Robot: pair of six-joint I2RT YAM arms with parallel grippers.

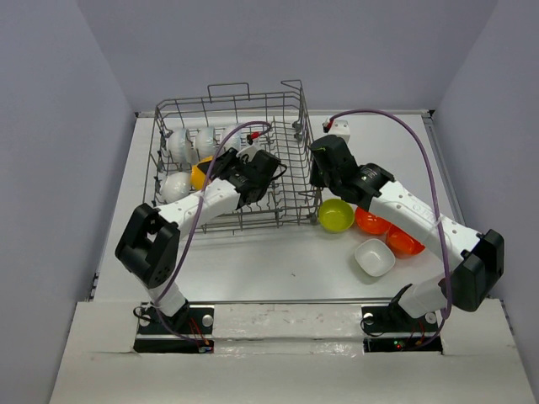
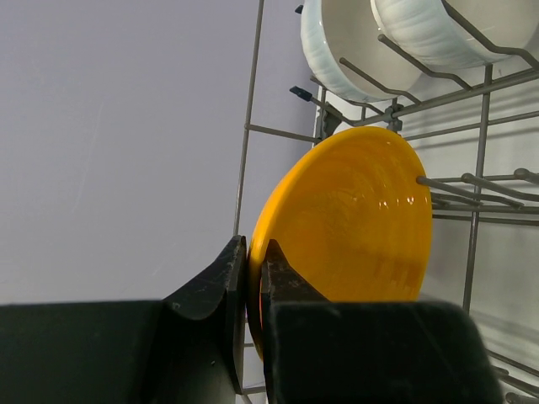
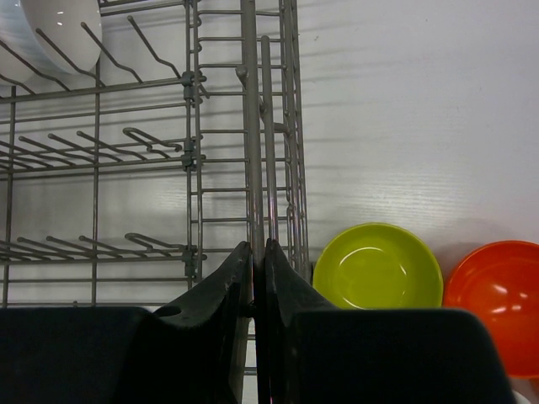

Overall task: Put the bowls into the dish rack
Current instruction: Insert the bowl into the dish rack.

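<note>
Orange-yellow round plastic bowl [image 2: 345, 219] is standing on its edge inside the big grey wire dish rack [image 1: 286, 168], and the left jaws are pinching its rim tight near the bottom. The bowl is sitting right in front of those jaws, with its round face turned sideways and its rim running up and down, leaning a little. Thin wire tines [image 2: 472, 181] are poking out just beside it, on the right in the left wrist view. I think the bowl is needing to slip down between them before the jaws are letting go. White round bowls [image 1: 181, 145] are resting in the rack just past it. The right jaws are clenching on the top rail of the rack's right side wall, probably holding the rack so it is not sliding. Out on the white table [image 1: 278, 269], to the right of the rack, four more bowls are waiting. A lime green one [image 3: 377, 265] is lying just beside the rack, two red-orange ones [image 1: 370, 221] are sitting next to it, and a white squarish one [image 1: 374, 257] is lying closest to the arms. The right arm is sitting nearer to those.
</note>
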